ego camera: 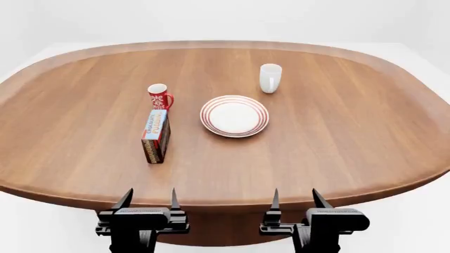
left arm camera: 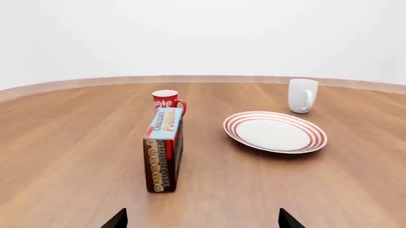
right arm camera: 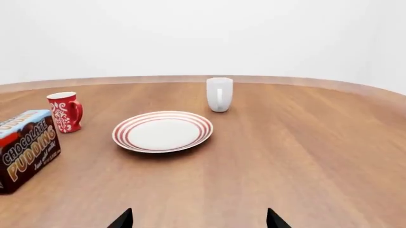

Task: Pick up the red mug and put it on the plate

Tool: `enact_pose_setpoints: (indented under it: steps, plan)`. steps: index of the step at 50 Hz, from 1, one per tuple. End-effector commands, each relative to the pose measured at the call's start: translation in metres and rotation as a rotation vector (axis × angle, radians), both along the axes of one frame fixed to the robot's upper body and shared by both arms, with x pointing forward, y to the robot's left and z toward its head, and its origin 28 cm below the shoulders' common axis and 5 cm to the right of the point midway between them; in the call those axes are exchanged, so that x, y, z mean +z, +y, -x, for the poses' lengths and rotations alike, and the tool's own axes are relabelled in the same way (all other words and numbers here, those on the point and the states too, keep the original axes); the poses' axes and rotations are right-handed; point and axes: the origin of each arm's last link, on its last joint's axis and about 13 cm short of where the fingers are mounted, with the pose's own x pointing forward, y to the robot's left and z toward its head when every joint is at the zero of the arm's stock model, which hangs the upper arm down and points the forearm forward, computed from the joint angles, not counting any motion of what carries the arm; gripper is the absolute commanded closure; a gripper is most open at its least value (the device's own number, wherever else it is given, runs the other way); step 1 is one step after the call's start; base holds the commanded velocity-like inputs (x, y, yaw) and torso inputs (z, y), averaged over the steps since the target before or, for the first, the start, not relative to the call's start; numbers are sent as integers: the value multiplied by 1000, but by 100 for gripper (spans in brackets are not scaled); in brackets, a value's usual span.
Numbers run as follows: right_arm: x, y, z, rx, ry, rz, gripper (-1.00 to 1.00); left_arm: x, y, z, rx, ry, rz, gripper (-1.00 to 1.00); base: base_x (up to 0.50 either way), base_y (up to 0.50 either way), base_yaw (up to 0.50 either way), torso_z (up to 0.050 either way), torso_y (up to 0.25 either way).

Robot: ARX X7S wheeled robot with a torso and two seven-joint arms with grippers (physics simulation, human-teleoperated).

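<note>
The red mug (ego camera: 159, 96) with a white pattern stands upright left of centre on the table, also in the left wrist view (left arm camera: 167, 100) and the right wrist view (right arm camera: 65, 111). The white plate (ego camera: 234, 116) with red rings lies to its right, bare (left arm camera: 275, 131) (right arm camera: 162, 131). My left gripper (ego camera: 149, 200) and right gripper (ego camera: 295, 198) hover at the table's near edge, far from the mug. Both are open and hold nothing; only their fingertips (left arm camera: 117, 219) (right arm camera: 123, 219) show in the wrist views.
A chocolate pudding box (ego camera: 156, 135) stands on edge just in front of the red mug, partly hiding it in the left wrist view (left arm camera: 164, 148). A plain white mug (ego camera: 270, 77) stands behind the plate. The oval wooden table (ego camera: 351, 132) is rimmed by a curved edge.
</note>
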Motion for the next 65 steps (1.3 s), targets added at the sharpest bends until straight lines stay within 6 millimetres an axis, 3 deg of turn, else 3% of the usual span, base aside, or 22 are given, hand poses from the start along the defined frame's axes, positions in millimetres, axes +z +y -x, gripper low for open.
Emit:
enact_pose_setpoints:
  steps: [1, 5, 9, 14, 20, 22, 24, 28, 34, 44, 65]
  plan:
    - [2, 0, -1, -1, -3, 9, -100, 2, 0, 0, 7, -8, 5, -100, 0, 0, 0, 0, 0]
    - [13, -2, -1, -2, -22, 22, -100, 9, 1, 0, 3, -30, 19, -100, 0, 0, 0, 0, 0]
    - [43, -5, 1, -1, -80, 24, -100, 33, 3, 0, 2, -97, 29, -100, 0, 0, 0, 0, 0]
    - [110, -16, 16, -17, -251, 65, -100, 80, 12, 4, 7, -251, 37, -100, 0, 0, 0, 0, 0]
    - [174, -24, 47, -30, -449, 107, -100, 134, 24, 19, 5, -420, 60, -100, 0, 0, 0, 0, 0]
    - [182, -27, 50, -25, -489, 119, -100, 143, 27, 23, 8, -446, 74, -100, 0, 0, 0, 0, 0]
    - [196, -18, 61, 88, -548, 36, -100, 160, 32, 31, 18, -512, 83, -100, 0, 0, 0, 0, 0]
    - [218, -36, 76, -46, -632, 137, -100, 183, 38, 48, 31, -616, 121, -100, 0, 0, 0, 0, 0]
    - [225, -38, 83, -48, -670, 130, -100, 202, 46, 60, 57, -690, 150, -100, 0, 0, 0, 0, 0]
    - [225, -33, 86, -31, -668, 109, -100, 203, 45, 60, 54, -692, 159, -100, 0, 16, 0, 0, 0]
    - [223, -29, 88, -17, -649, 119, -100, 202, 45, 59, 55, -685, 154, -100, 0, 499, 0, 0, 0]
